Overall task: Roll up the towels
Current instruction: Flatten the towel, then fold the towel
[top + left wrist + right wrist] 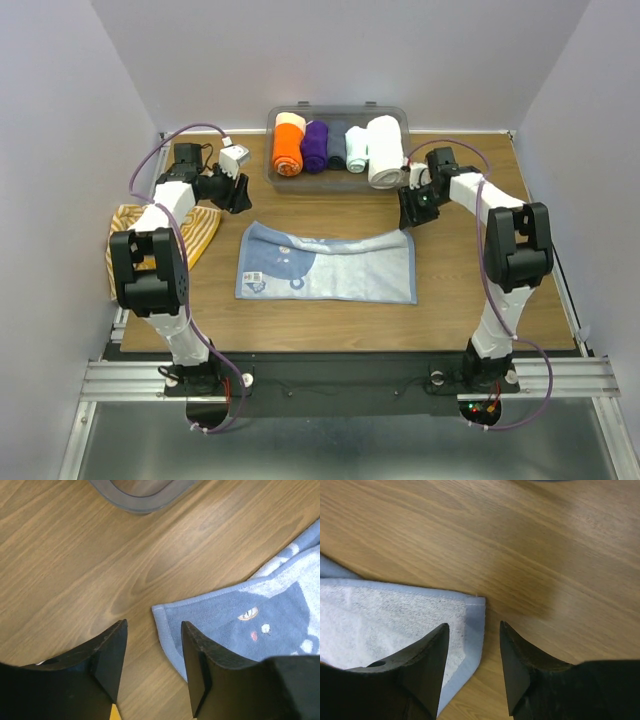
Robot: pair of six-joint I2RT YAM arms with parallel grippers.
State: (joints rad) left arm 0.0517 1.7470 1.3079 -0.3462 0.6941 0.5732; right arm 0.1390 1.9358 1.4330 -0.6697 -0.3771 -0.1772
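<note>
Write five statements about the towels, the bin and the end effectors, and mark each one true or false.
1. The pale blue towel lies spread out, unrolled, on the table. True.
2. The left end effector is shut on a towel corner. False: it is open at that corner.
3. The striped towel is in the bin. False: it lies at the table's left edge.
4. The bin holds an orange roll and a purple roll. True.
5. The right end effector is open. True.
</note>
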